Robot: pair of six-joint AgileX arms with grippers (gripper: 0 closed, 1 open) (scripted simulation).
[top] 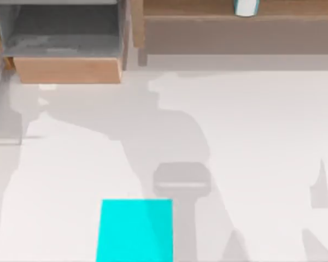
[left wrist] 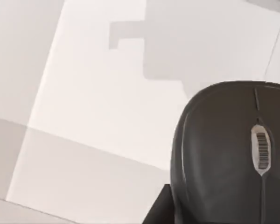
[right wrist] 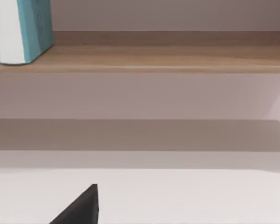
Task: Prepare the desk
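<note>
The desk [top: 251, 136] is a broad white tabletop. A dark grey mouse [left wrist: 224, 154] with a ribbed scroll wheel looms close in the left wrist view, above the white surface. My left gripper [left wrist: 159, 209] shows as a black edge pressed against the mouse's side and looks shut on it. A dark corner of my right gripper [right wrist: 81, 210] hovers over the desk [right wrist: 186, 196], facing the wooden shelf [right wrist: 154, 58]. On the desk in the top view lie grey shadows of the arms.
A bright cyan pad [top: 135, 229] lies at the front, left of centre. A tan open box unit [top: 65, 68] stands at the back left. The shelf [top: 235, 22] runs along the back right, carrying a white and teal object [top: 246, 6] [right wrist: 21, 28].
</note>
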